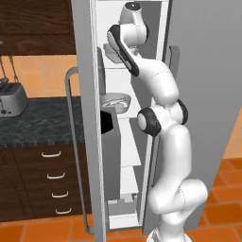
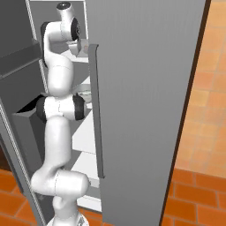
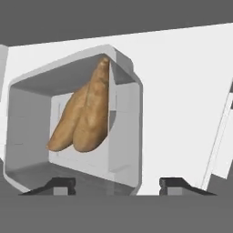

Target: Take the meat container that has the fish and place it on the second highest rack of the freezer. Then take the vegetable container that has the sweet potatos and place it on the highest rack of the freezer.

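A grey open container point(image 3: 125, 150) holding two sweet potatoes point(image 3: 84, 118) lies just ahead of my hand on a white freezer rack point(image 3: 182, 91). My gripper point(image 3: 117, 182) is open, its fingertips point(image 3: 59, 183) wide apart on either side of the container's right wall, with a gap to each. From the base, my arm reaches into the top of the freezer, where the container point(image 2: 81, 46) sits on the highest rack. One rack below rests the container with the fish point(image 1: 116, 101), also visible as a bowl point(image 2: 84, 93) behind my arm.
The freezer's left door point(image 1: 87, 118) stands open with a dark bin point(image 1: 108, 125) on its inside. The shut grey right door point(image 2: 141, 88) is close beside my arm. White boxes point(image 1: 123, 208) sit at the freezer's bottom. A toaster point(image 1: 12, 99) stands on the dark counter point(image 1: 42, 118).
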Robot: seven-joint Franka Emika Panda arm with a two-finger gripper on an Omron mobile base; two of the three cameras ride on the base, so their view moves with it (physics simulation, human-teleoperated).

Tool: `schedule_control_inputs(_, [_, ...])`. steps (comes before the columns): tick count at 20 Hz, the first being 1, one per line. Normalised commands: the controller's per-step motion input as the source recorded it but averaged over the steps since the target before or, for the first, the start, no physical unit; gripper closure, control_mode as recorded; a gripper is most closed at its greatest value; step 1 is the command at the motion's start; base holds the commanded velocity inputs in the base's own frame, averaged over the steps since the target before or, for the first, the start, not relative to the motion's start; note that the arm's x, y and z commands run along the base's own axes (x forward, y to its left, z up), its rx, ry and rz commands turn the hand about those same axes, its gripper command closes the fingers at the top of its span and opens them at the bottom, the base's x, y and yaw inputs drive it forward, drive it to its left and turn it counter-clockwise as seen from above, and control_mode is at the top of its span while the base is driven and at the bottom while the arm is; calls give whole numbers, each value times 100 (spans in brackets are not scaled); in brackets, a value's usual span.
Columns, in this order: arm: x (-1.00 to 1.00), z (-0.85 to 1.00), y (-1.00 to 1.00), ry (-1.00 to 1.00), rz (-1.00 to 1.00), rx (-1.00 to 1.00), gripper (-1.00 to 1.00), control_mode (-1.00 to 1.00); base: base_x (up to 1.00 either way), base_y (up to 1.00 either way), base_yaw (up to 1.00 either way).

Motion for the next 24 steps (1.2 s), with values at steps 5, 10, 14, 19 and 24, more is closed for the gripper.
schedule_control_inputs(5, [-100,-74,-12,-33,0,20,-100,-100,0,0,0])
schedule_control_inputs(10, [-90,-100,2,-25,0,23,-100,-100,0,0,0])
schedule_control_inputs(14, [-62,-99,10,-38,1,31,-100,-100,0,0,0])
schedule_control_inputs(19, [-98,23,1,-30,0,15,-100,-100,0,0,0])
schedule_control_inputs(24, [-100,92,0,-7,-1,1,-100,-100,0,0,0])
